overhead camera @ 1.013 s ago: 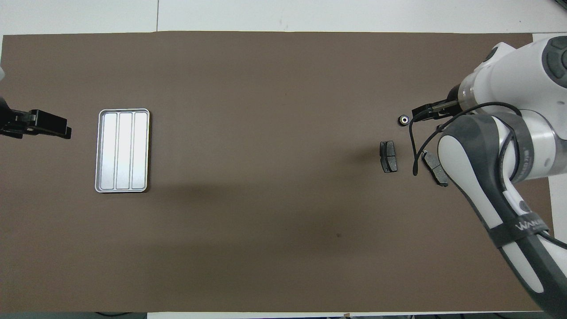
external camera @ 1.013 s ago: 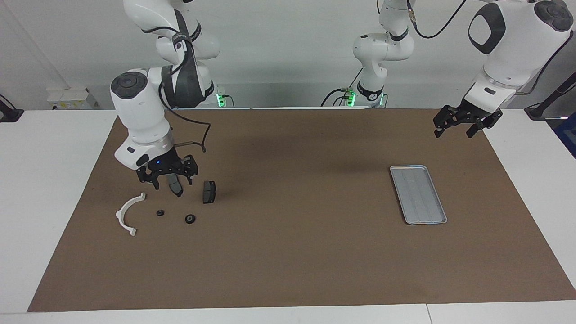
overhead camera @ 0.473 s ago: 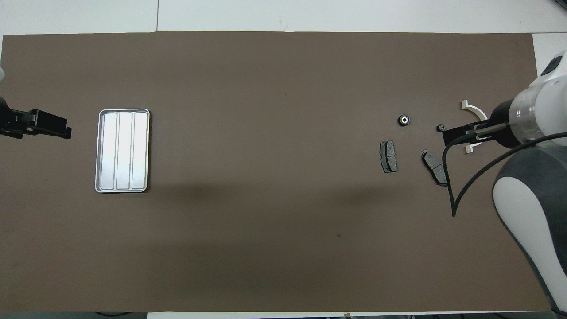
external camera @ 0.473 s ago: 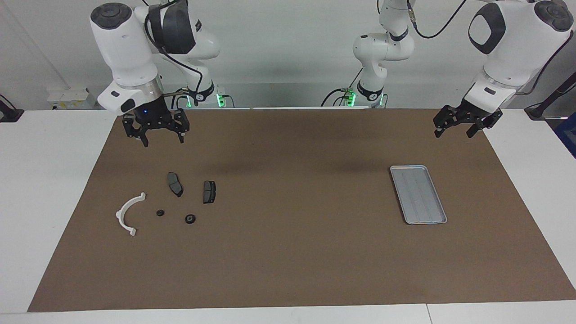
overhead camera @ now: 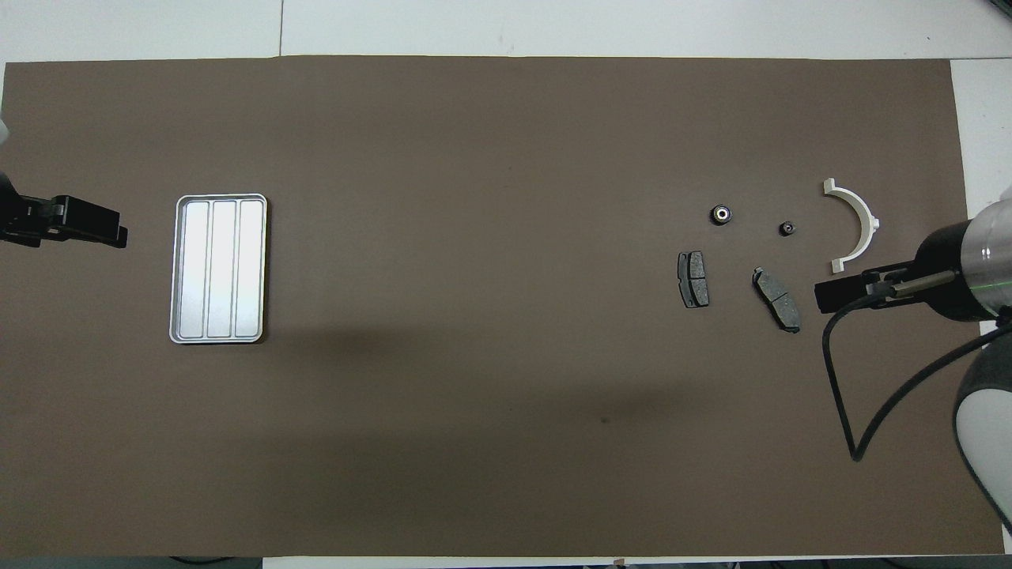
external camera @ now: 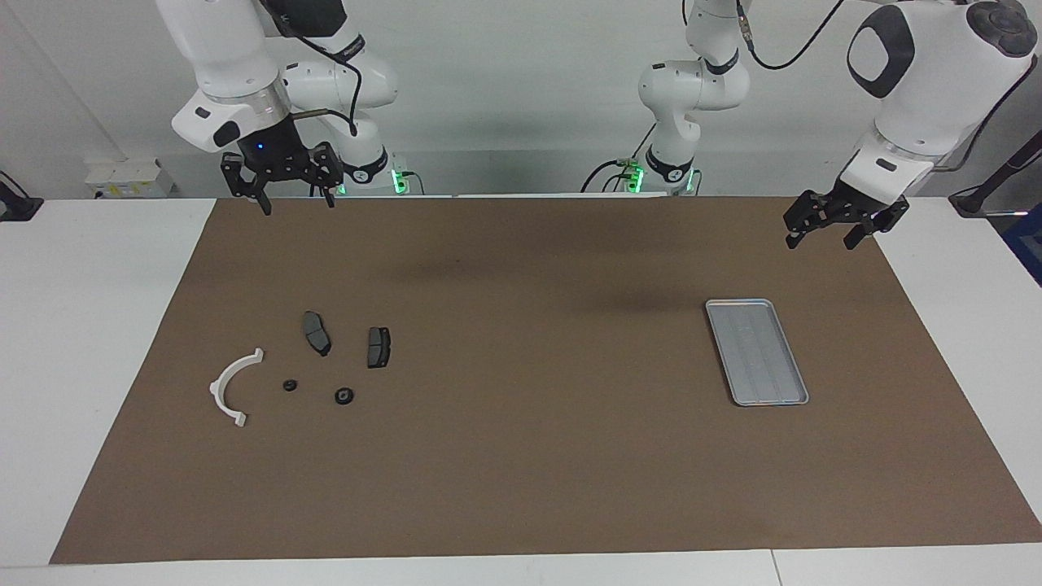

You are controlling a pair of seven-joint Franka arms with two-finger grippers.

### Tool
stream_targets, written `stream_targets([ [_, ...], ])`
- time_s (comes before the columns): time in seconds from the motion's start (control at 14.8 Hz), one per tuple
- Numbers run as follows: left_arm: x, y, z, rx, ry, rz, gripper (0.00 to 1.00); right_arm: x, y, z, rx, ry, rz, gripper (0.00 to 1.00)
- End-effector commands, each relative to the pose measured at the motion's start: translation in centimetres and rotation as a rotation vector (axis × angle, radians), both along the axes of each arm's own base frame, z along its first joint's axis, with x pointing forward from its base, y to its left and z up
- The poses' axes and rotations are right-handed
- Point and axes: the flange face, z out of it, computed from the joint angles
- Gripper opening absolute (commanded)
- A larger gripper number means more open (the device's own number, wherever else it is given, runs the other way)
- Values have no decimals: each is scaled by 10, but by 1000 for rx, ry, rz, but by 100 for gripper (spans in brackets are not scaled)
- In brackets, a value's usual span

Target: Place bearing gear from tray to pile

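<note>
The silver tray [external camera: 757,352] [overhead camera: 219,269] lies bare on the brown mat, toward the left arm's end. At the right arm's end is the pile: a white curved bracket [external camera: 232,387] [overhead camera: 854,225], two dark brake pads [external camera: 316,332] [overhead camera: 694,279], a round black bearing gear [external camera: 343,395] [overhead camera: 720,213] and a smaller round black part [external camera: 289,385] [overhead camera: 787,228]. My right gripper [external camera: 297,203] [overhead camera: 838,292] hangs open and bare, high over the mat's right side. Raised over the mat's left side near the tray, my left gripper [external camera: 820,240] [overhead camera: 87,225] is open and holds nothing.
The brown mat [external camera: 529,456] covers most of the white table. A black cable [overhead camera: 838,395] loops down from the right wrist. Between the pile and the tray lies a wide stretch of bare mat.
My right gripper has risen from over the round black parts in the pile and drawn back toward its base, holding nothing. The pile's parts, the tray and the left arm have not moved.
</note>
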Motion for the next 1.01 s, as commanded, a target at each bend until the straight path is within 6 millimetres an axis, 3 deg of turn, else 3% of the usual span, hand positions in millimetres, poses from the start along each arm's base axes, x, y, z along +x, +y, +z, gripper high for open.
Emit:
stream_targets([
  [0.0,-9,0,2,7,-1,-5,100,-2,2,-6,25,28,-2,100],
  [0.27,-9,0,2,7,-1,-5,100,4,-2,-9,24,14,-9,100],
  [0.41,-9,0,2,7,-1,-5,100,18,-8,-24,21,35,-25,100],
  [0.95,-9,0,2,7,-1,-5,100,18,-2,-10,17,13,-17,100],
])
